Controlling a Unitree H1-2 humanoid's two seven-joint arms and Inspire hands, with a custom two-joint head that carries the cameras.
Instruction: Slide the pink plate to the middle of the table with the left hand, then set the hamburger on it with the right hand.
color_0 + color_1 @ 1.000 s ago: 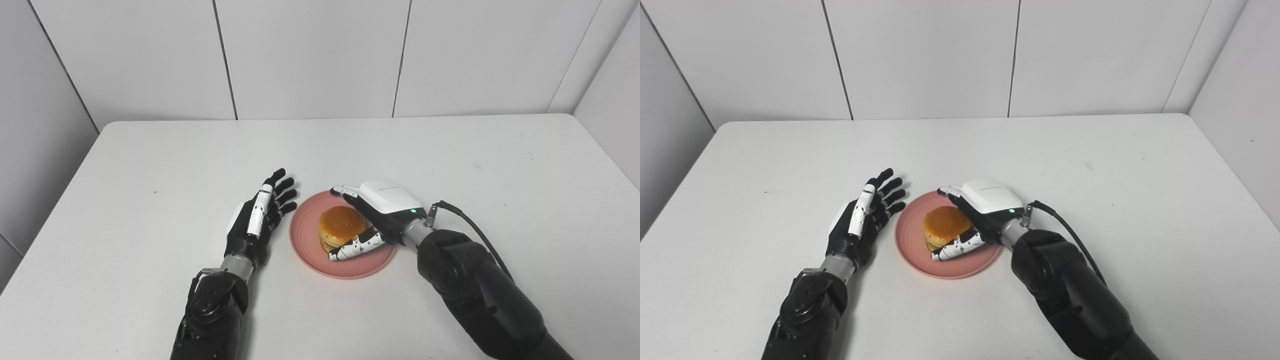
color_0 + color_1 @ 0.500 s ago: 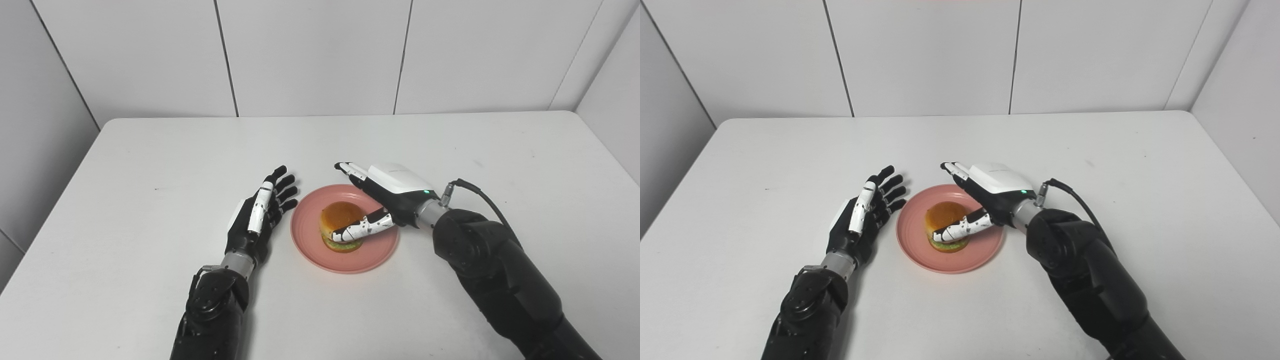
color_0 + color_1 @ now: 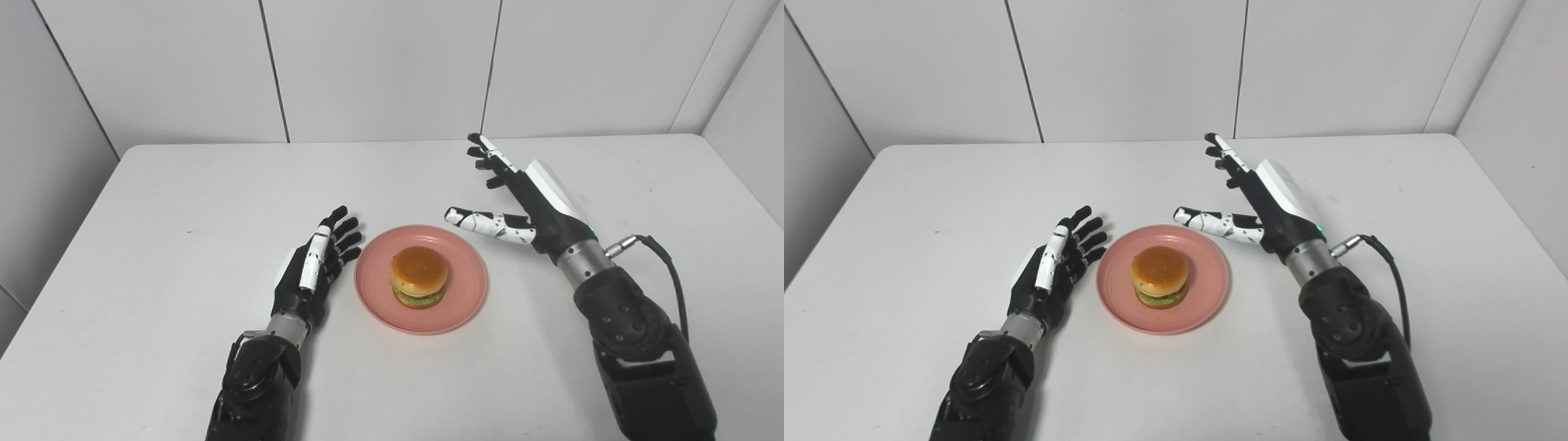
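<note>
The pink plate [image 3: 465, 294] lies near the middle of the white table [image 3: 184, 202]. The hamburger [image 3: 419, 276] stands upright on the middle of the plate, free of both hands. My left hand [image 3: 315, 264] is open, fingers straight, edge-on just left of the plate's rim, holding nothing. My right hand [image 3: 528, 203] is open and empty, raised above the table to the right and behind the plate, fingers spread and thumb pointing left. The same shows in the right eye view: plate [image 3: 1206, 300], hamburger [image 3: 1159, 275], left hand [image 3: 1053, 266], right hand [image 3: 1268, 202].
White panelled walls [image 3: 380, 67] close in the table at the back and on both sides. A black cable [image 3: 664, 263] runs from my right wrist. Nothing else stands on the table.
My right hand has let go of the hamburger, opened and lifted up and back to the right. The hamburger now stands alone on the plate. My left hand has not moved.
</note>
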